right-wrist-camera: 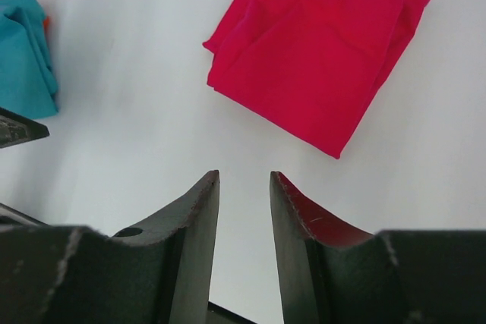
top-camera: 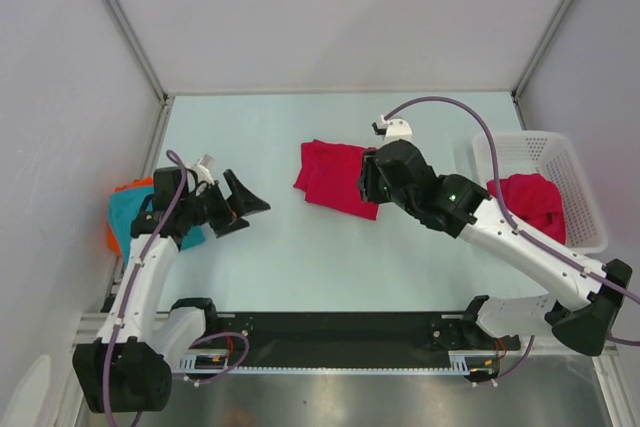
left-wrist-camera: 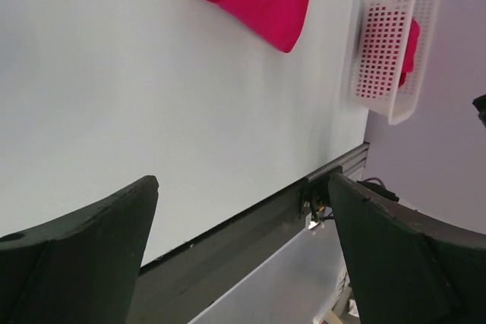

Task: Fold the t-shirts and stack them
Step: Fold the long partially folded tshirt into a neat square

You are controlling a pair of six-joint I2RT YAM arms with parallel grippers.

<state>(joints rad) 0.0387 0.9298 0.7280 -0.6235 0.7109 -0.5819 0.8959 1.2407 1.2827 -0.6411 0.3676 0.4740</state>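
A folded crimson t-shirt (top-camera: 335, 179) lies flat near the middle of the worktop (top-camera: 300, 257). A second crimson t-shirt (top-camera: 530, 202) sits bunched inside the white mesh basket (top-camera: 575, 187) at the right edge. The teal t-shirt (top-camera: 125, 212) is crumpled at the far left edge, on top of an orange cloth (top-camera: 112, 237).

The worktop is a pale, matte, faintly bluish sheet, with a black strip and a metal rail (top-camera: 340, 367) along the near edge. Plain white walls (top-camera: 340, 17) joined by metal posts close it in on three sides.

The overhead view shows the right hand (top-camera: 368, 182) overlapping the right edge of the folded shirt. Its wrist camera shows more: the fingers stand a narrow gap apart with nothing between them, and the shirt lies ahead of the tips, clear of them. That camera also catches the teal shirt at its left border.

The left hand (top-camera: 250, 209) is beside the teal shirt, spread wide and empty, over bare worktop. Its wrist camera looks across the surface to the folded shirt and to the basket, where red cloth shows through the mesh. From above, that cloth is seen directly.
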